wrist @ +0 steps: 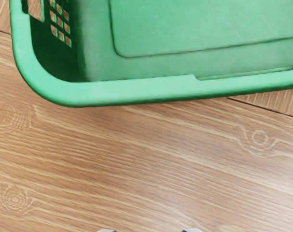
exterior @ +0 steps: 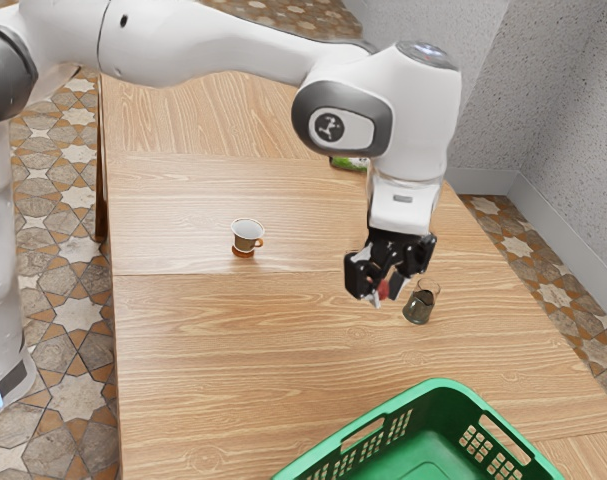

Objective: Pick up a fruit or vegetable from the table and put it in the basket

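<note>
In the exterior view, right of the middle of the frame, the gripper (exterior: 386, 294) is above the table (exterior: 183, 350). Its jaws are partly closed and seem clamped on a small red thing (exterior: 385, 289), which is between the tips. Most of it is hidden, so I cannot tell which fruit or vegetable it is. The green basket (exterior: 443, 384) is at the lower right of the same frame, with its inside open to above.

I judge the red thing to be light, because it looks small beside the hand. The arm should carry it without effort. If it is a soft fruit, it can be bruised by strong pressure, and a smooth skin can slide. Therefore the hold should be firm but gentle, on two opposite sides, across the widest part and not only at the lower end. I cannot see how deep it sits between the tips, so a slow movement is the safer choice.

The next step, I think, is to bring it over the basket and past the near rim before the release. A low release is better for a delicate skin. The dark glass (exterior: 418, 306), just beside the gripper in the exterior view, may be fragile, and the hand should avoid touching it.
</note>
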Robot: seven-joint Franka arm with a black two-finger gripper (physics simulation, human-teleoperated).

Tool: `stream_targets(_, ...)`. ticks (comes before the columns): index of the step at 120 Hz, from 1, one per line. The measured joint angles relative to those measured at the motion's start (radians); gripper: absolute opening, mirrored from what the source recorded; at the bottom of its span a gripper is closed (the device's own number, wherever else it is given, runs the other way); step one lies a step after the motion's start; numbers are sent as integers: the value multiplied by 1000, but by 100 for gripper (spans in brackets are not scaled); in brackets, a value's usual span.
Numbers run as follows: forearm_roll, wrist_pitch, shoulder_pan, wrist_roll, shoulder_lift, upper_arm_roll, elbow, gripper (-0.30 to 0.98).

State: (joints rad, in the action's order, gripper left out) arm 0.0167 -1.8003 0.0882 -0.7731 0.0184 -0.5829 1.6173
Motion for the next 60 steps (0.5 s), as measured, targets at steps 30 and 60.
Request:
stream_targets(30, -5, -47, -49, 39, 41, -35, -24, 13)
stream_targets(60, -11, -86, -114, 76, 77, -37, -54, 13)
